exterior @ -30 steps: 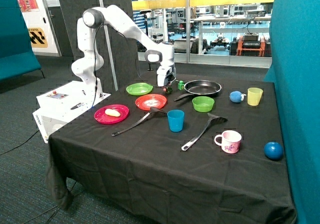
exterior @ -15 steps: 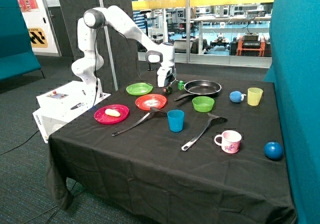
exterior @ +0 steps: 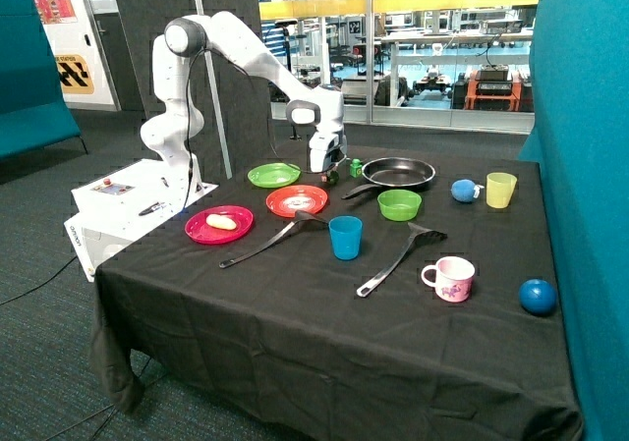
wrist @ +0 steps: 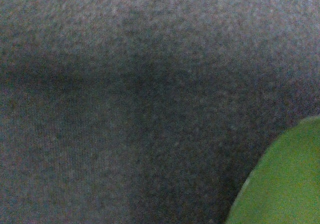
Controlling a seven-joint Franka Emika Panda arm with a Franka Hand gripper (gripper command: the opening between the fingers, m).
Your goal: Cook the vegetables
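Observation:
The dark green lump [exterior: 331, 177] lies on the black cloth between the green plate [exterior: 273, 175] and the black frying pan [exterior: 398, 173]. My gripper [exterior: 325, 168] hangs low right next to it, on the green plate's side. The pale yellow potato piece [exterior: 222, 222] lies on the pink plate [exterior: 218, 233] near the table's robot-side edge. The pan holds nothing. The wrist view shows only black cloth close up and an edge of the green plate [wrist: 285, 184]; neither vegetable shows there.
A bright green cube [exterior: 356, 167] sits by the pan. An orange plate [exterior: 297, 201], green bowl [exterior: 399, 204], blue cup [exterior: 345, 237], two black spatulas [exterior: 265, 245] [exterior: 398, 259], pink mug [exterior: 450, 278], yellow cup [exterior: 500, 190] and two blue balls [exterior: 462, 191] [exterior: 538, 296] are spread over the table.
The arm's wrist has lowered very slightly. The gripper stays low beside the dark green lump. Nothing on the table has moved.

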